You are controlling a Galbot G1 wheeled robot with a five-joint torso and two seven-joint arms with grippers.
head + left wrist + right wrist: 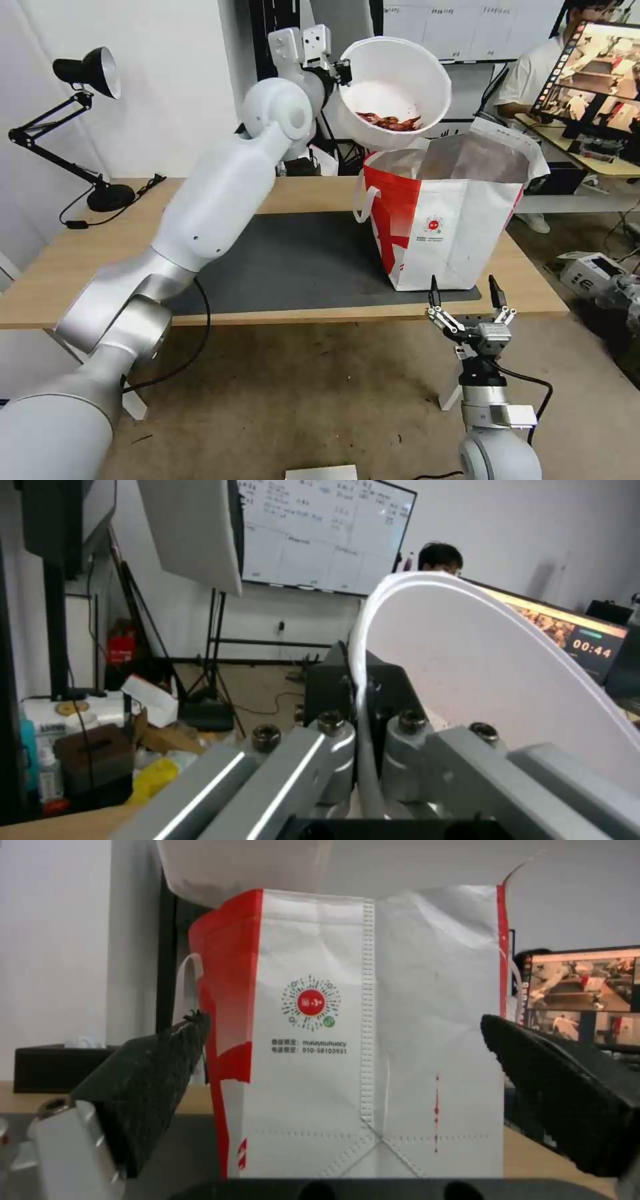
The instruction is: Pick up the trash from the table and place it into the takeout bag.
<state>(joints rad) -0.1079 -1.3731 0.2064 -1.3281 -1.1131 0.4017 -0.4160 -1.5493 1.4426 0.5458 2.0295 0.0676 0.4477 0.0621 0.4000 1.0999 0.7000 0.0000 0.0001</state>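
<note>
White plastic rim pinched between the left gripper's [341,70] jaws: the bowl [393,90] hangs tilted above the bag's [447,220] open mouth, reddish scraps [390,122] clinging inside. Bag stands on the mat [293,267] on the table [80,253]. Right gripper [465,293] waits at the near table edge, jaws wide, empty. Step looks like the drop; next calls for lowering the bowl into the bag and letting go.

takeout bag [373,1040] – "010-58103931" under its logo, monitor [587,645] – "00:44"
</note>
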